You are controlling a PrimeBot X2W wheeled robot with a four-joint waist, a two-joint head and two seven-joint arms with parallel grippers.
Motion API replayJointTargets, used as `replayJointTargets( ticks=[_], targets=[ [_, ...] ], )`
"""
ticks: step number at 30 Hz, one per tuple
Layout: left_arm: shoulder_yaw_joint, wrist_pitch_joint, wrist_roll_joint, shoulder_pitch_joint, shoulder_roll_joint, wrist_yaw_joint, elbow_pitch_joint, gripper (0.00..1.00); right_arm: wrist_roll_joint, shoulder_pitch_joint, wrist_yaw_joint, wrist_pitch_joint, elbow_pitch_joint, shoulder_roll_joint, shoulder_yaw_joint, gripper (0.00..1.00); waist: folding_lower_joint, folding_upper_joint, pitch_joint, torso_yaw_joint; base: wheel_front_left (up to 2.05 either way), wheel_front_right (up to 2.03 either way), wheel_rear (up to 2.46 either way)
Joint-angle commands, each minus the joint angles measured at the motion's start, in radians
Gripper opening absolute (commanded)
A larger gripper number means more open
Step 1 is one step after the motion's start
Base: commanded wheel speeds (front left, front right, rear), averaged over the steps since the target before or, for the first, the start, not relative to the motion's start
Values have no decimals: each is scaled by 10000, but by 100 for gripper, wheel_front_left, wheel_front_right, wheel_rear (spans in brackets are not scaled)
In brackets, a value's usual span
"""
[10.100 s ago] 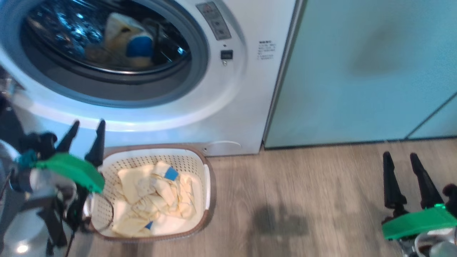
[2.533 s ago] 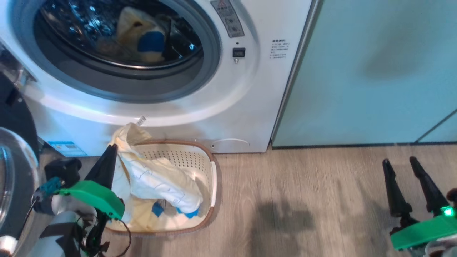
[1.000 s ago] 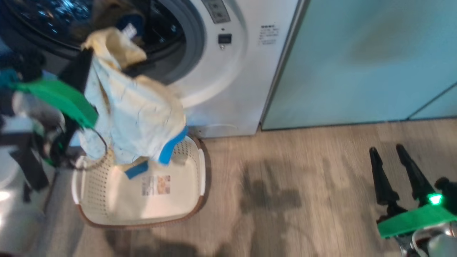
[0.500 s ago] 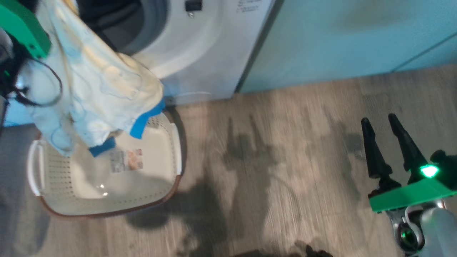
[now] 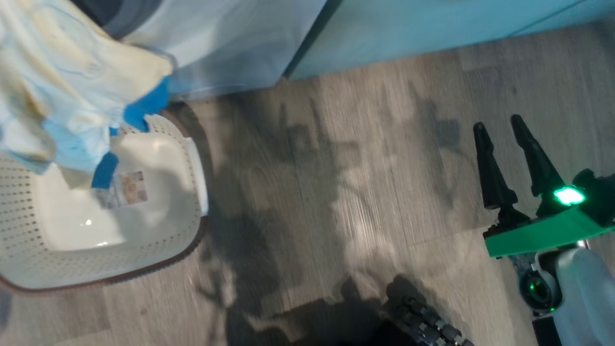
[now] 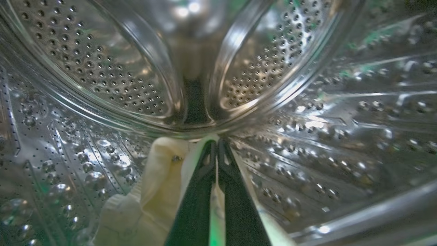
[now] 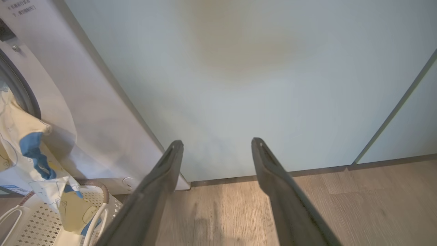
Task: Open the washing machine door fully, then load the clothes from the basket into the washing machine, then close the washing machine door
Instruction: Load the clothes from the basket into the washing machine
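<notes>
Clothes (image 6: 157, 184) have risen, pinched between left jaws.

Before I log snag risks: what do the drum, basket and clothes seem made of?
Drum: apparently polished steel, mirror-bright, with punched holes. Basket: likely moulded plastic, slightly glossy cream, perforated walls. Clothes: soft matte fabric, draping in folds; fibre unclear.
</notes>
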Motion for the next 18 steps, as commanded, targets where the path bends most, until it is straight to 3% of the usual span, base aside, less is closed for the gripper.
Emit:
replayJointTargets(
  ticks=[1,12,18],
  targets=[
    [325,-451,173,-797,600,120,3,0,100,-34,2,-67,-269,-49,154,100,-2,0,323,-235,0,0,0],
    [425,-1973,794,-2392,459,663,952,0,147,-287,2,-67,-256,46,194,100,-2,0,797,-397,0,0,0],
    [1110,-2044,1089,-2531,434,1040,22,0,142,-404,2,-67,-233,76,216,100,-2,0,926,-397,0,0,0]
  ],
)
